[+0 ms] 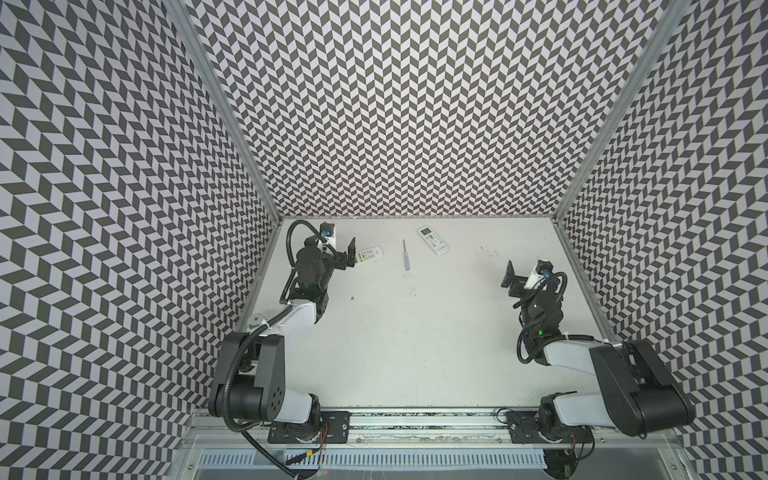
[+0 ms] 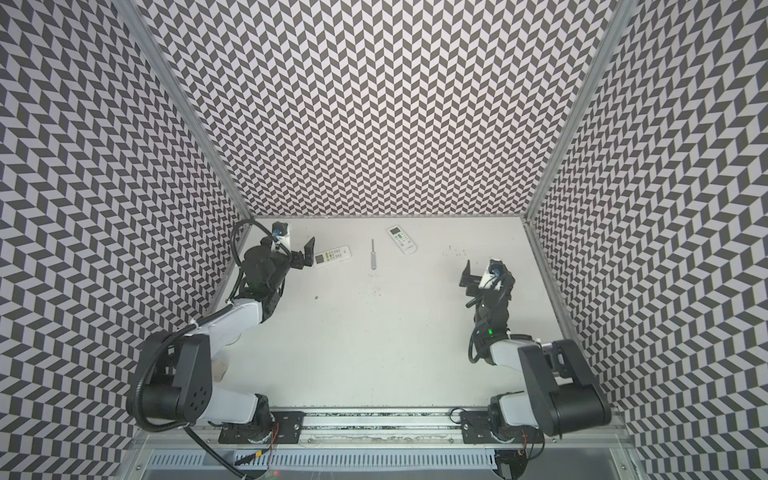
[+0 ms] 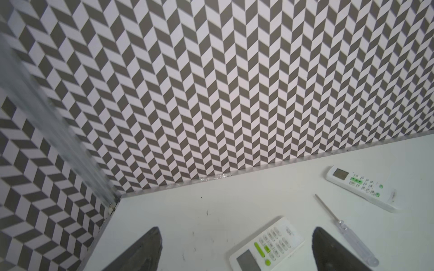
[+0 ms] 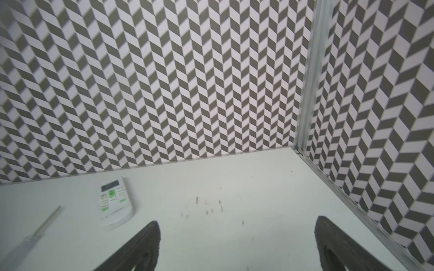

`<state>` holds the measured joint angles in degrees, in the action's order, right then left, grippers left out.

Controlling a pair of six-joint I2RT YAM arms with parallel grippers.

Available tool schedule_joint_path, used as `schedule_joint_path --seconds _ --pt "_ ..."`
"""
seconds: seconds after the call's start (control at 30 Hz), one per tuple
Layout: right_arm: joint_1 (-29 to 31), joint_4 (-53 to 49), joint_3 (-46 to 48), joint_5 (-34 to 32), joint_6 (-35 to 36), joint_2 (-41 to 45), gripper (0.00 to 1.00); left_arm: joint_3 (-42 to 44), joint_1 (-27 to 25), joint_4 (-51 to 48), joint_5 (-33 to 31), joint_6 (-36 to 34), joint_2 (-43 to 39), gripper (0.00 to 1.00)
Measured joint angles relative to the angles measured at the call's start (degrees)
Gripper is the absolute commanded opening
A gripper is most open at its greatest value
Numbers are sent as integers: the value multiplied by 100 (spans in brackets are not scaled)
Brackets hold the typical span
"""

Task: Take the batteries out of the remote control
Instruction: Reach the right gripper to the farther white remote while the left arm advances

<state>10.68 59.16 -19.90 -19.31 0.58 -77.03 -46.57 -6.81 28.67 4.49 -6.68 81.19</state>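
Note:
Two white remote controls lie button side up near the back of the table. The shorter remote (image 1: 370, 254) (image 2: 331, 255) (image 3: 267, 246) lies just beyond my left gripper (image 1: 351, 254) (image 2: 308, 251) (image 3: 236, 231), whose jaws hang open and empty above the table. The longer remote (image 1: 433, 240) (image 2: 402, 238) (image 3: 359, 187) (image 4: 115, 201) lies further right by the back wall. My right gripper (image 1: 509, 274) (image 2: 465, 276) (image 4: 237, 223) is open over bare table on the right, well away from both remotes. The batteries are hidden.
A slim screwdriver (image 1: 404, 255) (image 2: 372, 255) (image 3: 347, 237) (image 4: 35, 232) with a clear handle lies between the two remotes. Patterned walls close in the table (image 1: 415, 332) at the back and both sides. A small white object (image 1: 257, 320) sits by the left arm.

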Motion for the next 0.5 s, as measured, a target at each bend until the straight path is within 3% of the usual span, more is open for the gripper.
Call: schedule_joint_path --seconds 0.23,0.5 --pt "103 -1823 -1519 708 -424 26 99 -957 -254 -1878 190 531 -686 100" --pt "553 -3484 -3318 1451 -487 -1316 99 -221 -76 -2455 820 824 -881 100"
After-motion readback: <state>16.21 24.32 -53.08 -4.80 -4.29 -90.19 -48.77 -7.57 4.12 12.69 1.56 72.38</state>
